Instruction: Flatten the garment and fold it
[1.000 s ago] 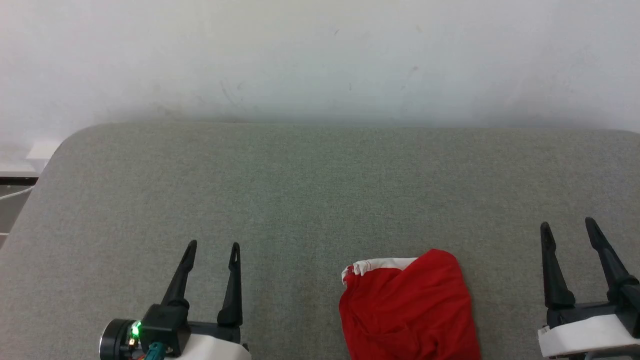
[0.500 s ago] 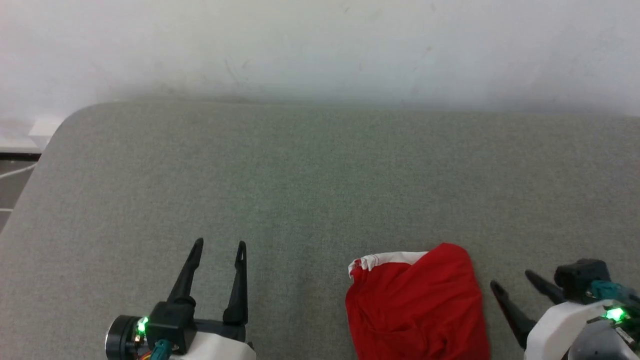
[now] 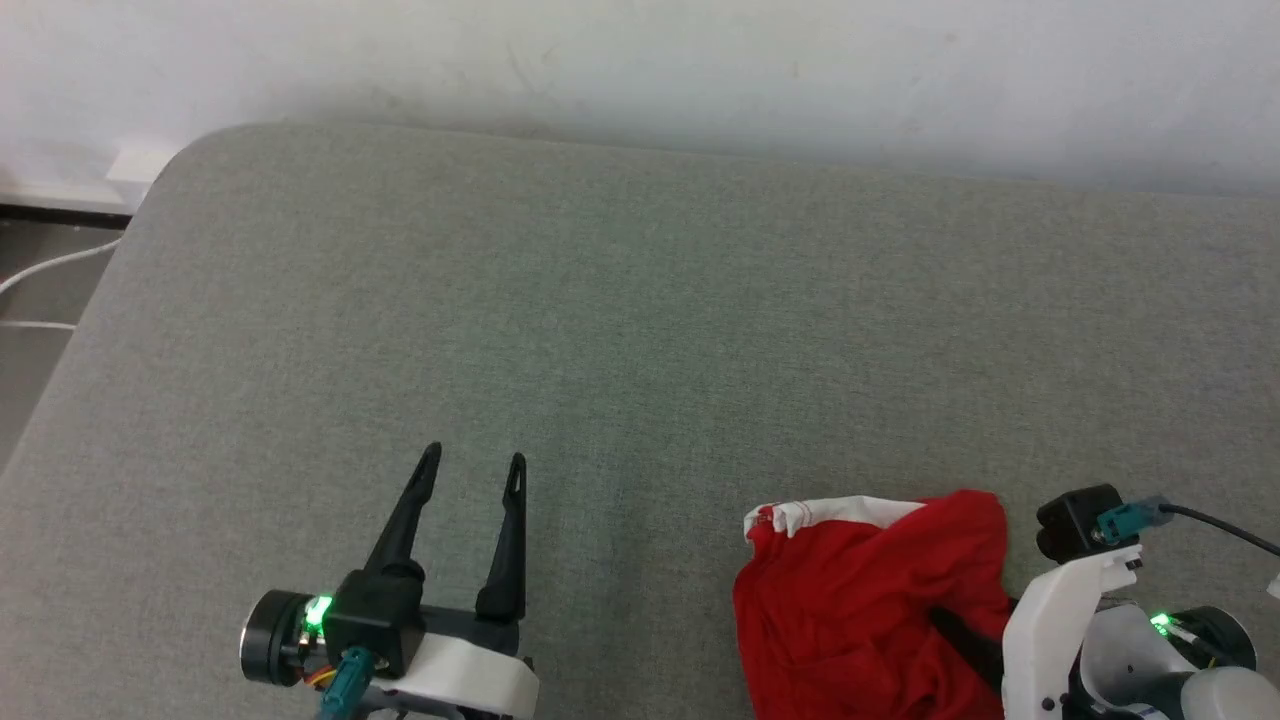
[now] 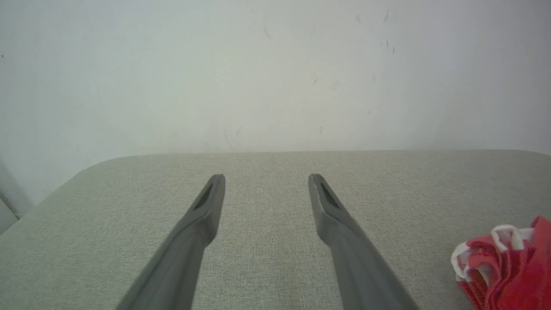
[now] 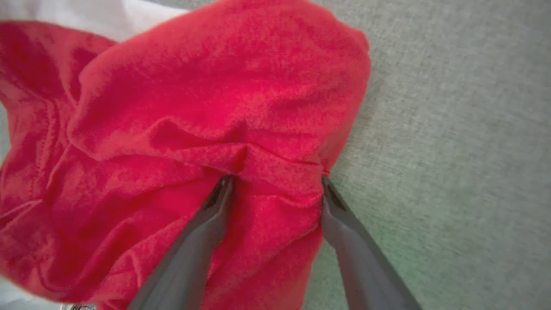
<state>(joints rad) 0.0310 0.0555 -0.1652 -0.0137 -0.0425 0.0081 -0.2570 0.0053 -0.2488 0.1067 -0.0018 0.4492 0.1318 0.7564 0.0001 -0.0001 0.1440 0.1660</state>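
Overhead, the head view shows a grey padded surface [image 3: 640, 300] against a pale wall [image 3: 640, 50], with its far-left corner rounded. The garment [image 3: 850, 610], red with a white strip, lies bunched at the near right and is cut off by the frame. The right gripper [image 3: 955, 632] reaches over it; one dark finger shows and the other is hidden. The left gripper [image 3: 475, 455] hovers well apart, its fingers spread and empty. Left wrist view: bare surface ahead, with the garment at far right. Right wrist view: the spread fingers straddle a raised red fold without pinching it.

Head looks down, right wrist closest; all 3 show the garment [image 3: 870, 600].
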